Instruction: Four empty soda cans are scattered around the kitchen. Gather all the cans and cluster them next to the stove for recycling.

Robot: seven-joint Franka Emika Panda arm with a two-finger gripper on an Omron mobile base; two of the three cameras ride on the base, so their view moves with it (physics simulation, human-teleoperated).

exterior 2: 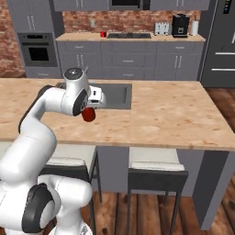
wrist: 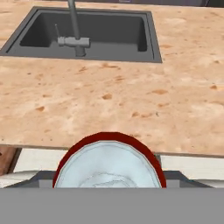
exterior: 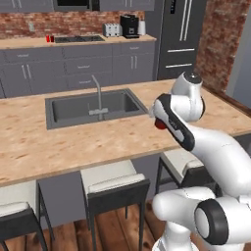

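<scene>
**Can held at the gripper, over the island's near edge**

A red can (wrist: 109,162) sits right at the gripper (exterior 2: 88,111), its pale silver top facing the hand camera and filling the low centre of that view. In the right base view it shows as a red blob just under the hand, at about 5 o'clock from the wrist; in the left base view only a red sliver (exterior: 160,124) peeps out beside the dark forearm link. The fingers themselves are hidden behind the can, so the grip is judged, not seen: the can hangs clear of the counter (wrist: 131,100), and the jaws most likely pinch its sides.

An empty can should be very light, thin-walled and easily dented, with a smooth, slippery skin. The best hold is probably across the round wall near mid-height, gently pressed; too hard a squeeze would crumple it, too soft a one may let it slide.

Beyond it, at 12 o'clock in the hand view, lie the sink (wrist: 87,33) and its tap (wrist: 74,26). Far off on the back counter, the stove (exterior 2: 128,35) has red cans (exterior 2: 103,34) just beside it at its 9 o'clock. Stools (exterior: 115,184) stand below the island.
</scene>
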